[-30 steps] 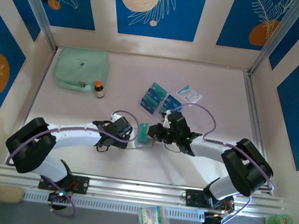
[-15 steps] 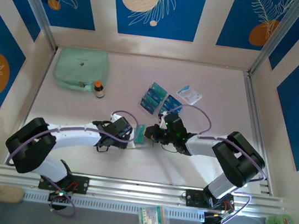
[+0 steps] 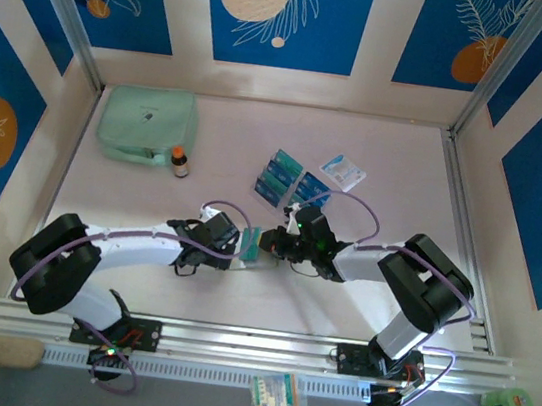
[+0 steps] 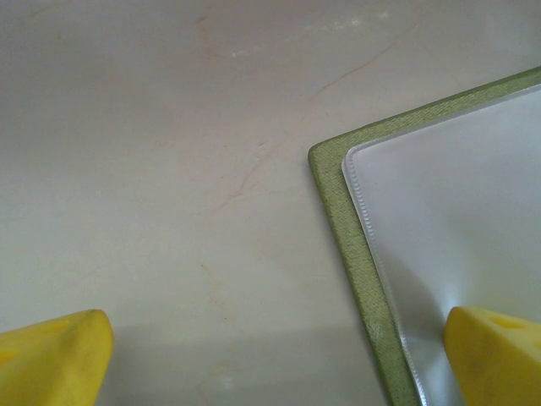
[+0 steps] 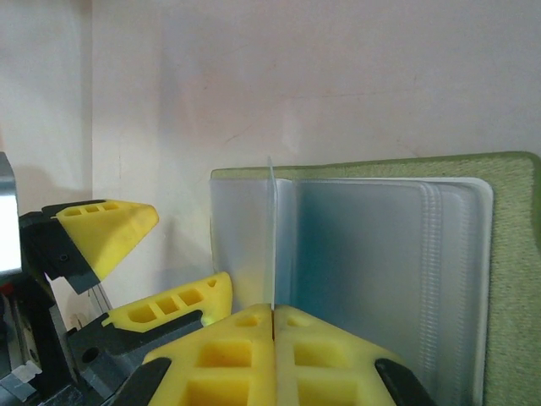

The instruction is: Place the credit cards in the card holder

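- Holder [image 5: 510, 254] lies open on the table [image 4: 152, 127], pockets up, between the two grippers at mid-table, near side.
- Cards [image 3: 280, 176] lie in two small clusters on the table just beyond the holder, not touching it. None is in either gripper.
- Right gripper [image 5: 272, 311]: jaws fully closed, pinching one clear pocket leaf [image 5: 272, 228]. The leaf stands on edge above the open holder.
- Left gripper [image 4: 272, 359]: jaws spread wide, nothing held. One finger sits over the clear pocket by the holder's corner, the other over bare table. I cannot tell whether it touches.
- There is a teal tint behind the pockets in the right wrist view. I cannot tell if that is a card or a reflection.
- Step in hand, as judged: parting a pocket so a card can go in.
- To do it well:
  - Bring the left finger down onto the holder cover to pin it, so that lifting the leaf does not drag or fold the holder shut.
  - Raise the leaf gently, straight up. It is thin and slippery, and a sideways pull could crease it or slip it out of the pinch.
  - Hold the pocket mouth facing the cards, so a card can slide in flat, long edge aligned with the slot.
- Risk: both grippers are close together over a small holder and the fingers could collide.
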Controlling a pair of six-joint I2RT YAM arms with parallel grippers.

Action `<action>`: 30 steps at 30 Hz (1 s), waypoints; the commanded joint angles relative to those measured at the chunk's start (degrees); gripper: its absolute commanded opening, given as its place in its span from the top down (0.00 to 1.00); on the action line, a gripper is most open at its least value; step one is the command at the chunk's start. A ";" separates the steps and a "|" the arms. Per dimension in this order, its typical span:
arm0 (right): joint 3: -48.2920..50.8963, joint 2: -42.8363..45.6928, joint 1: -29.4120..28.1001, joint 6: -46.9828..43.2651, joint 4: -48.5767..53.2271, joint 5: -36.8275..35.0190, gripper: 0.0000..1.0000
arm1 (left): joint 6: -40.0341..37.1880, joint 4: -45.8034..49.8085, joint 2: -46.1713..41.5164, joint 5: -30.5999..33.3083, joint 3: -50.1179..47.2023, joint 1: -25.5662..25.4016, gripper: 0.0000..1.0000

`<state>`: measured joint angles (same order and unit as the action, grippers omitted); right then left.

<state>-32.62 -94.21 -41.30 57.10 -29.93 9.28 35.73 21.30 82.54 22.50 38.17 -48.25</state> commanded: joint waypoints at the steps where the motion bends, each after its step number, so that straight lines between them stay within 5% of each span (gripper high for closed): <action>1: 0.45 -1.28 -0.41 0.19 -1.12 1.44 1.00 | -0.03 2.96 -0.52 -0.39 -1.68 -0.36 0.00; 30: -1.07 -1.36 1.18 -2.33 6.87 5.88 1.00 | 3.04 3.78 -1.18 1.49 -1.52 0.39 0.00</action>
<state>-32.25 -94.87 -40.36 56.40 -26.65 13.15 37.69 23.18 81.06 23.03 37.76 -48.14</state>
